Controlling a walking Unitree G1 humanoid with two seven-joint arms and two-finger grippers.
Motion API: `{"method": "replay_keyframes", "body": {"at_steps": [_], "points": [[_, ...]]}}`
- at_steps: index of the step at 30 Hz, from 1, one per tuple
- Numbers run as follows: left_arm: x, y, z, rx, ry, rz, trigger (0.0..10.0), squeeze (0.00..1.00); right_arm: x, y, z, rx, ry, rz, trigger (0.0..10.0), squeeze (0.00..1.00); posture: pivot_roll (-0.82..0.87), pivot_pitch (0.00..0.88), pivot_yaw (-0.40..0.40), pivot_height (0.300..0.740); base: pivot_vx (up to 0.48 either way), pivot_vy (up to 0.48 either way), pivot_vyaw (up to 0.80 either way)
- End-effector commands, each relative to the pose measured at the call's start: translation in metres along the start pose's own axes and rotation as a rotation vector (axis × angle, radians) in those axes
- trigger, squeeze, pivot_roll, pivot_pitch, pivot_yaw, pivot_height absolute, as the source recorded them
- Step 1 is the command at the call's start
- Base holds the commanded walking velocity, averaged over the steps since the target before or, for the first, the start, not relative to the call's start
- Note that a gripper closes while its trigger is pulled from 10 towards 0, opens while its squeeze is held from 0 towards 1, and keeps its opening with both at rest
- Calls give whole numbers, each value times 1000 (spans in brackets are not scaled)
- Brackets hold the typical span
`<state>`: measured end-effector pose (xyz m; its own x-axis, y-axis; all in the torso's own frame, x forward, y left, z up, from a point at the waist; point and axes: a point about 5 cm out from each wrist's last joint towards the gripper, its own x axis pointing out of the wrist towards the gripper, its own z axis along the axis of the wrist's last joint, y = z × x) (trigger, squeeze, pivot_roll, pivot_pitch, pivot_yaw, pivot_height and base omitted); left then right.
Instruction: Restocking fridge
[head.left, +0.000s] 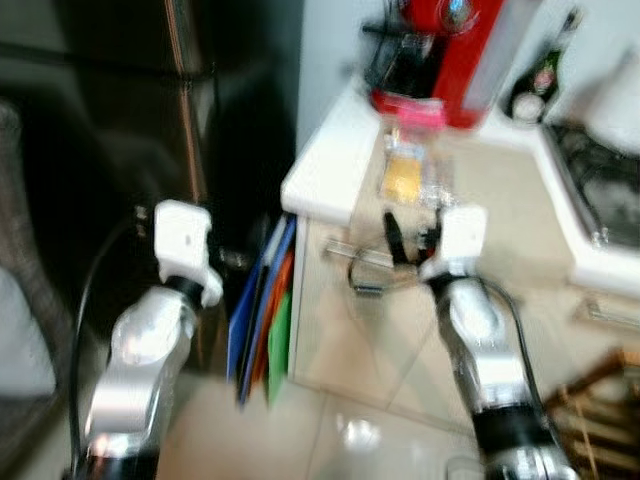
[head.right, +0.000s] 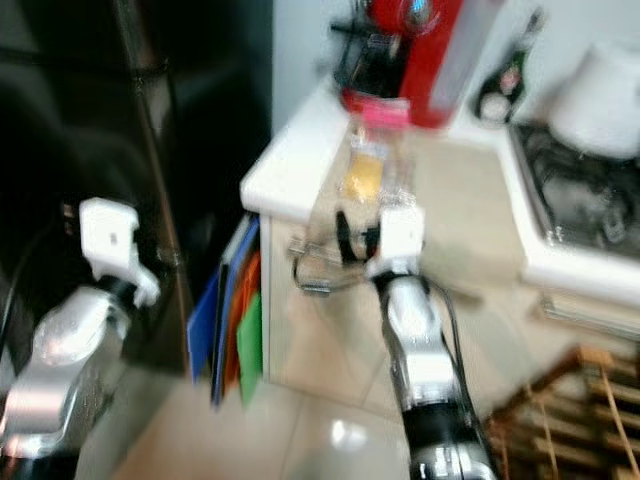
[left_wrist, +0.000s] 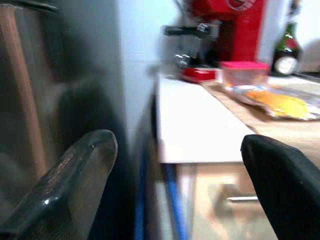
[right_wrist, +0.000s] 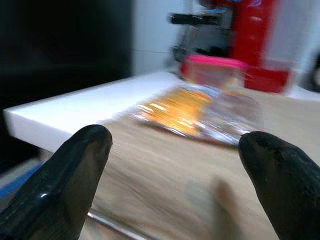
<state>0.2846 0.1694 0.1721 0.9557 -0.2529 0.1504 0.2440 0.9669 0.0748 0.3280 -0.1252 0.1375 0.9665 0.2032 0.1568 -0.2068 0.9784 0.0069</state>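
I am reaching with my right claw (right_wrist: 172, 160), its fingers spread wide, toward the foil packet (right_wrist: 195, 112) that lies on the desk (right_wrist: 75, 107) near the pink-lidded container (right_wrist: 215, 70); next it must close around the packet.

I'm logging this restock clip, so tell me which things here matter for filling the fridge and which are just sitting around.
For the job:
- dark, glossy fridge
- clear plastic packet of orange food
- clear tub with pink lid
- right claw, open, facing the packet
- left claw, open

Just lying about:
- red coffee machine
- dark glass bottle
- coloured folders
- stovetop
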Motion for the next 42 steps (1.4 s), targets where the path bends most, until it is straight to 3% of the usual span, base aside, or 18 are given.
{"method": "replay_keyframes", "body": {"at_steps": [1,7,12,16,26,34,42], "points": [[2,-7,-2,-24,7,-22,10000,0,-1,-11,3,-10,-16,-41,10000,63,22,0,-21,740,0,0,-800],[5,-1,-1,13,10,29,10000,0,1,-10,4,1,-21,-44,10000,59,25,0,-22,740,0,0,-788],[2,5,0,32,6,127,10000,0,2,-1,2,9,-4,13,10000,31,25,0,-24,740,0,0,0],[-2,12,11,77,-55,244,10000,0,3,5,4,20,-6,50,10000,35,26,0,-25,740,339,0,0],[5,6,25,109,-111,144,10000,0,12,1,20,17,-71,17,10000,39,30,0,-30,740,459,0,0],[7,9,25,112,-107,165,10000,0,13,5,20,19,-74,30,10000,39,24,0,-26,740,460,0,0],[9,9,32,102,-142,117,10000,0,17,4,30,5,-108,20,10000,35,25,0,-29,740,461,0,0]]}}
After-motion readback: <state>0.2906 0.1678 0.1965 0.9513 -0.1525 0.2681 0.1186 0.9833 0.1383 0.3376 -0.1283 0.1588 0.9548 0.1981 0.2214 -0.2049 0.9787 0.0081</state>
